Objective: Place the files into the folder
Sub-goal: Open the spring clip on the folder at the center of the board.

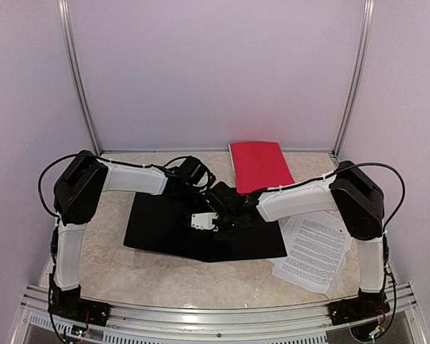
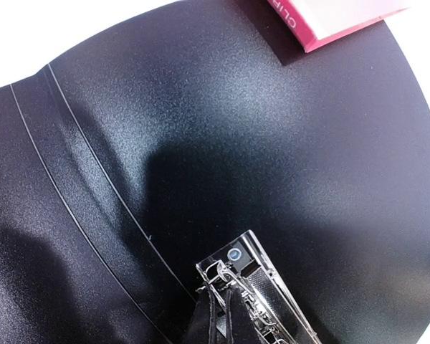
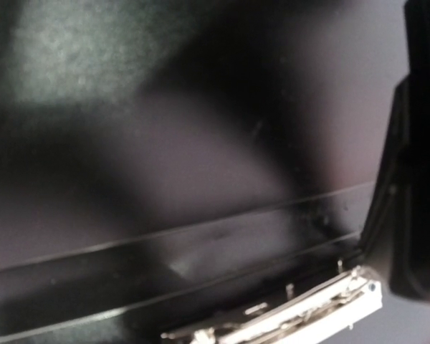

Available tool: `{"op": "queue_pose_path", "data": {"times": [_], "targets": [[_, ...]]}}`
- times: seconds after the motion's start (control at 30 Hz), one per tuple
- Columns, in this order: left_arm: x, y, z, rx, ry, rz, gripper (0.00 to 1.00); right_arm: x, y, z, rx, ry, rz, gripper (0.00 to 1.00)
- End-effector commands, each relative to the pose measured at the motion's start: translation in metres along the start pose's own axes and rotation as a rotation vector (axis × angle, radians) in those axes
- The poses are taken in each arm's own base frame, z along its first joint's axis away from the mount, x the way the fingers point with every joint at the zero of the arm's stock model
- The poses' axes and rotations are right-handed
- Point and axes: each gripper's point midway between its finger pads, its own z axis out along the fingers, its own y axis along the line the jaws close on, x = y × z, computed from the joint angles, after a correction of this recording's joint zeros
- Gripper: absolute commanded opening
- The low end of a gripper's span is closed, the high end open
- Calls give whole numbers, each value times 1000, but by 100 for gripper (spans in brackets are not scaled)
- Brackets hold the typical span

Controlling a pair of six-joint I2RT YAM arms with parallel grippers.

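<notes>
Files (image 1: 317, 251): printed white sheets are lying in a loose stack near the table's (image 1: 165, 283) near right corner, just beside the folder's right edge and outside it. Black folder (image 1: 165, 228) is lying open and flat mid-table, its far right corner meeting a red binder (image 1: 258, 163) at the far edge. Left gripper (image 2: 216, 307): jaws are sitting fully closed, tips at the end of the folder's metal clip (image 2: 261, 297); cannot tell whether they are pinching its wire. Right gripper (image 1: 226, 213): jaws likewise closed, resting beside the same clip, gripping nothing visible.
</notes>
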Motion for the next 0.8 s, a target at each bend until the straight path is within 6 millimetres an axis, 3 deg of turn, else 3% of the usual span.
{"op": "queue_pose_path", "data": {"times": [0.0, 0.33, 0.77], "targets": [[118, 71, 11, -253, 395, 47, 0, 44, -64, -28, 174, 169, 86, 0], [115, 66, 11, -250, 388, 50, 0, 42, -71, -30, 210, 159, 100, 0], [110, 60, 9, -253, 375, 88, 0, 84, 14, 8, 4, 239, 101, 0]]}}
